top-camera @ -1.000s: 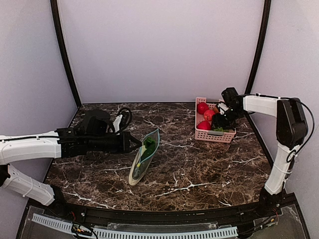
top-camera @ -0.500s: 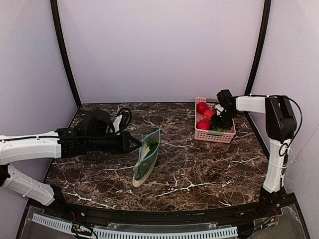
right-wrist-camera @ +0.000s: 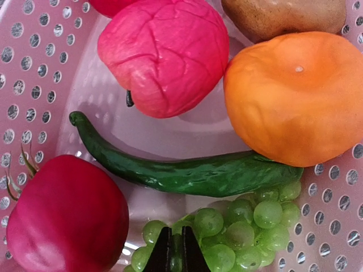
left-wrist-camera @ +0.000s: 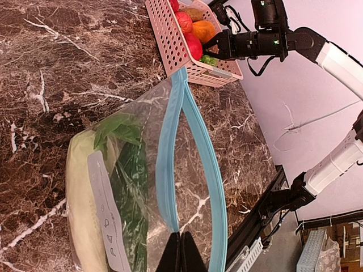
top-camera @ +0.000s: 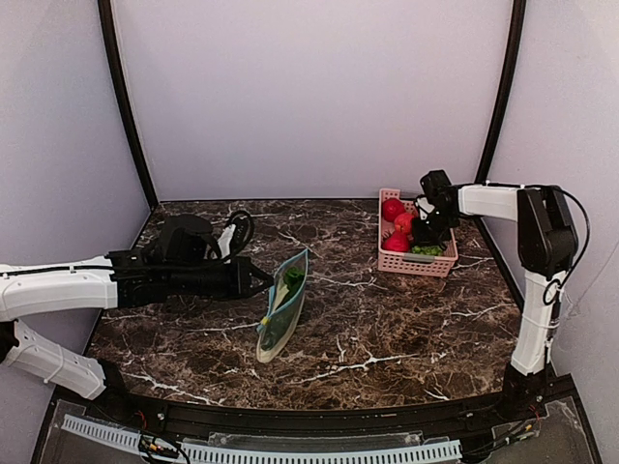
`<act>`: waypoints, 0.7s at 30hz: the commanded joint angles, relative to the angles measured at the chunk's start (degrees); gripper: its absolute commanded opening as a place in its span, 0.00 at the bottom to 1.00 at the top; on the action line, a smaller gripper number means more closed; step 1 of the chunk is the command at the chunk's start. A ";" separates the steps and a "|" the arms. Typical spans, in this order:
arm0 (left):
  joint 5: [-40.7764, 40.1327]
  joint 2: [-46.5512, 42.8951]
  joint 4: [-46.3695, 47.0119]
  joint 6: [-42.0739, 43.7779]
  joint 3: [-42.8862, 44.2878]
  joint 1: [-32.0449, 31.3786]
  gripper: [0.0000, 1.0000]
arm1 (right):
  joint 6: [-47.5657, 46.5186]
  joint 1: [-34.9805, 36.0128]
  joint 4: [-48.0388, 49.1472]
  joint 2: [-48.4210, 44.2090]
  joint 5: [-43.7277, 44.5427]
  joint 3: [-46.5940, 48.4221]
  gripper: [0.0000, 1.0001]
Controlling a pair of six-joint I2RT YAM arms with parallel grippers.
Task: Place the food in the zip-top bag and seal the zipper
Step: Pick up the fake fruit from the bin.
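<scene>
The clear zip-top bag stands on its edge at the table's middle, mouth gaping. My left gripper is shut on its teal zipper, pinching one side of the strip. A pale gourd and a leafy green vegetable lie inside the bag. My right gripper reaches down into the pink basket. There its fingertips are shut on the bunch of green grapes. A slim dark-green pepper lies just beyond the grapes.
The basket also holds three red fruits, an orange one and a brownish one. My black left gripper with its cable sits at the left. Black posts and purple walls close in the table.
My right gripper has closed from wide open onto the grapes inside the basket. The bag has swung slightly, standing a little more upright. The left gripper stayed shut.
</scene>
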 commanded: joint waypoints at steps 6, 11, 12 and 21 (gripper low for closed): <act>-0.10 -2.72 0.33 -0.68 -2.21 0.19 0.01 | 1.15 -0.34 -1.84 -9.22 0.26 -1.33 0.00; 0.42 -3.32 1.48 -1.31 -2.97 0.34 0.01 | 1.48 -0.33 -3.53 -14.47 -0.35 -1.43 0.00; 0.49 -3.38 1.62 -1.45 -3.04 0.29 0.01 | 1.40 -0.34 -3.92 -15.58 -0.72 -1.42 0.00; 1.76 -2.51 4.71 -3.45 -3.47 0.43 0.01 | 2.06 -0.14 -8.20 -27.44 -10.06 1.74 0.00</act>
